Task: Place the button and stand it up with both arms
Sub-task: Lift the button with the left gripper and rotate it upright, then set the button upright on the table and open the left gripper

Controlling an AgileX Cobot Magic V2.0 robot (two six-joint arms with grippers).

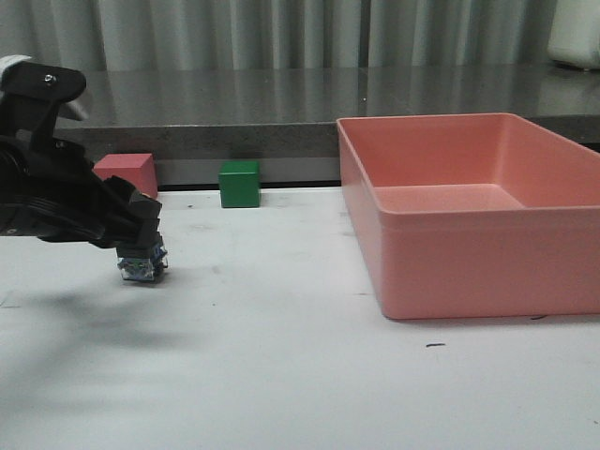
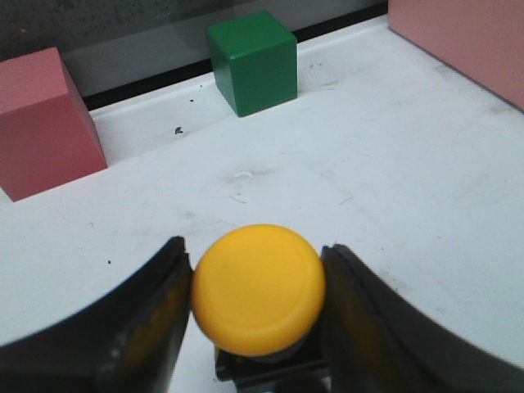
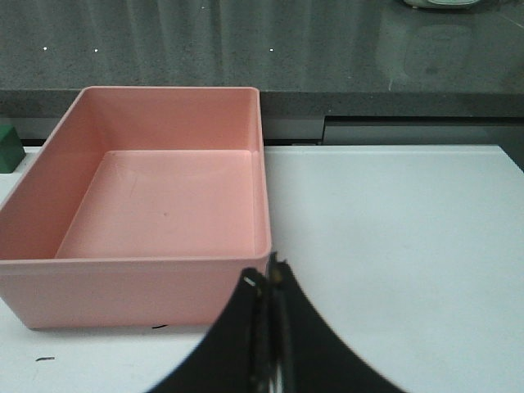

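Note:
The button [image 2: 258,288] has a yellow domed cap on a dark base and stands with its cap up between the black fingers [image 2: 151,319] of my left gripper [image 2: 255,246], which press on both sides of the cap. In the front view my left gripper [image 1: 141,246] is low over the white table at the left, and the button's bluish-clear base [image 1: 142,268] shows below it, at or just above the table top. My right gripper [image 3: 270,274] is shut with nothing in it, near the front corner of the pink bin; the front view does not show it.
A pink cube [image 1: 127,173] and a green cube [image 1: 239,183] sit at the table's back edge behind the button. A large pink bin [image 1: 469,216] fills the right side. A dark counter runs along the back.

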